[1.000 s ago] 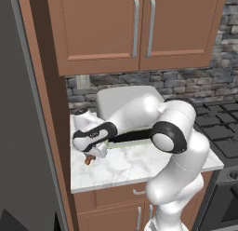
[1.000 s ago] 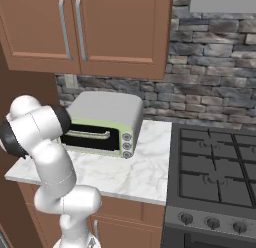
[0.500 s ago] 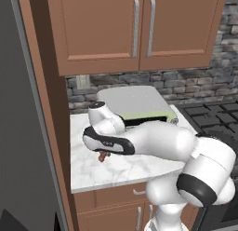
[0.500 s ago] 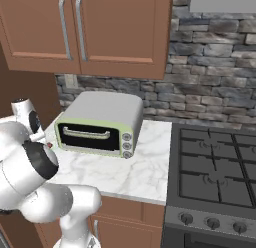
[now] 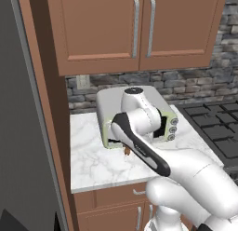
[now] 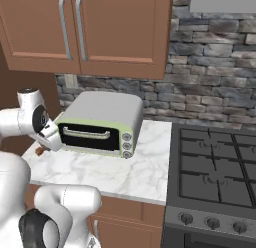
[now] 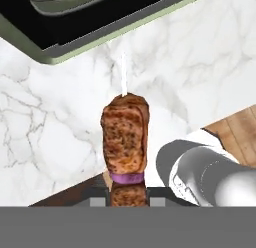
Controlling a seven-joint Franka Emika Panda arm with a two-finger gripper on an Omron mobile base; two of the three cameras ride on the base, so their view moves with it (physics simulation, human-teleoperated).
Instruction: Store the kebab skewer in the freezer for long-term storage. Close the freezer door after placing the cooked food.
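The jaws grip the kebab skewer at its lower end, above the marble tabletop. A toaster oven sits at 12 o'clock from the skewer in the hand view, its pale stick tip pointing that way.

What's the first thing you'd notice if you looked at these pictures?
The big white robot arm curling over the marble counter, straight in front of a grey-green toaster oven. In the hand view, the kebab skewer fills the middle, its brown meat chunks held between the fingers of the gripper above the counter.
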